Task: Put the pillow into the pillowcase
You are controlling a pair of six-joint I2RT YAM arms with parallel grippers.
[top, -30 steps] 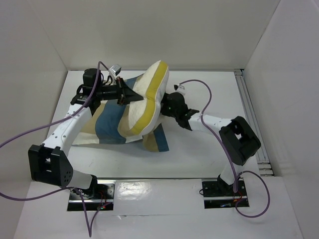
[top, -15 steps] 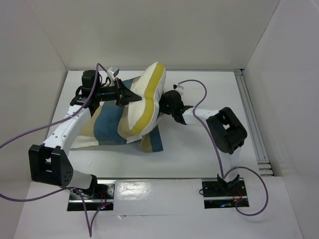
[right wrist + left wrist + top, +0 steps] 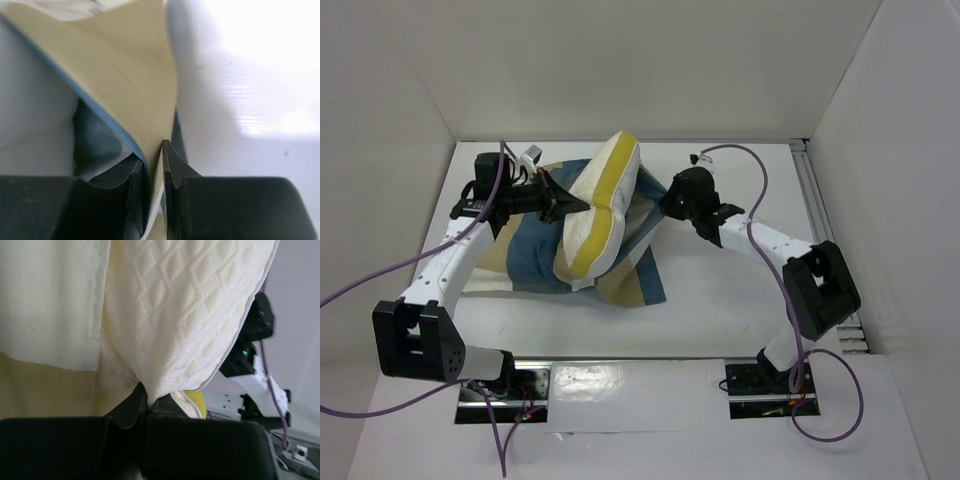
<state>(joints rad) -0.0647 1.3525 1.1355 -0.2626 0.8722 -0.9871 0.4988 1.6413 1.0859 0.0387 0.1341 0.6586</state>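
The pillow (image 3: 600,205) stands tilted on its long edge, a little toward 11 o'clock from the middle of the desk (image 3: 720,310). Its yellow band faces up and runs from 1 o'clock down to 7 o'clock, and its lower end rests on the pillowcase (image 3: 525,260). The pillowcase lies mostly flat under it and spreads out toward 8 o'clock, with a tan and blue corner poking out at the pillow's 5 o'clock. None of the pillow looks to be inside the case. The left hand (image 3: 555,200) meets the pillow from its 9 o'clock side. In the left wrist view that hand (image 3: 146,397) is pinched fully together on the piped edge of the quilted cream pillow (image 3: 190,315), with plain cream and tan case cloth (image 3: 50,315) just beside it at 9 o'clock. The right hand (image 3: 672,200) sits at the pillow's 3 o'clock, at the far edge of the case. In the right wrist view its fingers (image 3: 154,150) have closed to a thin slit on a tan fold of the pillowcase (image 3: 135,75), which rises toward 12 o'clock from the tips, blue lining showing at 9 o'clock. A small green light (image 3: 243,353) glows on the right arm. Purple cables (image 3: 380,275) loop off both arms. A metal rail (image 3: 820,230) runs along the desk's 3 o'clock edge.
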